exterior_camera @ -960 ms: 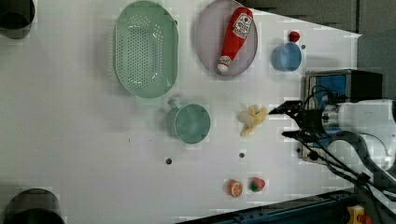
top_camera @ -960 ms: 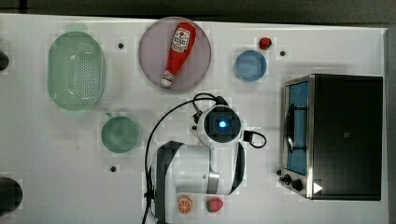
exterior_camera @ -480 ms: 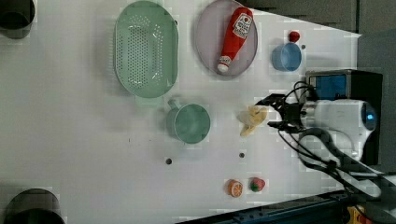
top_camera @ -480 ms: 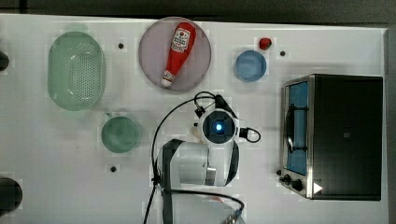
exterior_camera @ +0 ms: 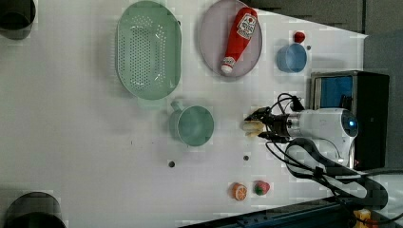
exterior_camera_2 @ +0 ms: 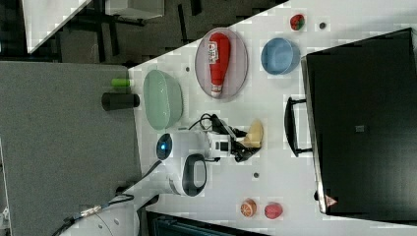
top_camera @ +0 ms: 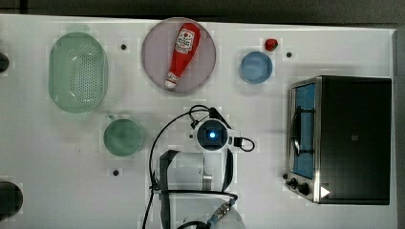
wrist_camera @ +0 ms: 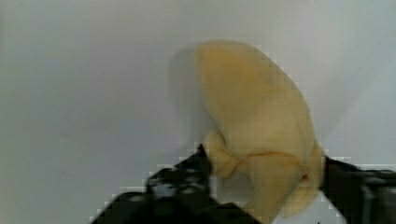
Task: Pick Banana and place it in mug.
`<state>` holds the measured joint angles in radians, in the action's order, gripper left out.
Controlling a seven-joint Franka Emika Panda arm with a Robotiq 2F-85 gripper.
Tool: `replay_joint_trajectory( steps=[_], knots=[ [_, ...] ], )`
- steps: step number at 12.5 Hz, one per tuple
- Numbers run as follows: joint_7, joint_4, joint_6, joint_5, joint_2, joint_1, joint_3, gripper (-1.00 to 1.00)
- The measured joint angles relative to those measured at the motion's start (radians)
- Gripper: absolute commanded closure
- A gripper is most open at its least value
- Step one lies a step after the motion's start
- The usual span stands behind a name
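Observation:
The pale-yellow banana (exterior_camera: 251,127) lies on the white table, to the right of the teal-green mug (exterior_camera: 195,126) in the left view. My gripper (exterior_camera: 260,126) has come down over the banana's end and is open. In the wrist view, the banana (wrist_camera: 261,121) reaches in between the two dark fingers (wrist_camera: 187,179), which sit close against its sides. In the right view, the banana (exterior_camera_2: 254,133) rests on the table at the gripper (exterior_camera_2: 247,142). In the top view, my arm's hub (top_camera: 211,135) covers the banana, with the mug (top_camera: 123,137) to the hub's left.
A pale-green perforated basket (top_camera: 78,71), a plate (top_camera: 153,62) with a ketchup bottle (top_camera: 180,52), a light-blue cup (top_camera: 256,67) and a red berry (top_camera: 271,44) line the far side. A toaster oven (top_camera: 348,138) stands right. An orange slice (exterior_camera: 239,191) and a red piece (exterior_camera: 260,187) lie near the front edge.
The arm has moved toward the top view's left and lowered. In the left view the gripper slid left from beside the banana until its fingers flank it. The banana has stayed put.

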<state>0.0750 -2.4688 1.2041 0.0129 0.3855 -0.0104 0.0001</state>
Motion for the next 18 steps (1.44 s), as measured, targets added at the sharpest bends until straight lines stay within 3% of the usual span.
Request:
replay_joint_trajectory(
  steps=[2, 8, 13, 16, 18],
  knots=[
    [0.0, 0.006, 0.016, -0.012, -0.004, 0.012, -0.01, 0.45],
    [0.0, -0.016, -0.093, 0.022, -0.096, -0.023, -0.032, 0.46],
    [0.0, 0.109, -0.582, 0.002, -0.473, -0.03, -0.071, 0.46],
    [0.0, 0.27, -0.707, 0.013, -0.608, -0.031, -0.061, 0.46],
    [0.013, 0.258, -0.769, 0.007, -0.689, -0.029, -0.031, 0.46]
  ],
)
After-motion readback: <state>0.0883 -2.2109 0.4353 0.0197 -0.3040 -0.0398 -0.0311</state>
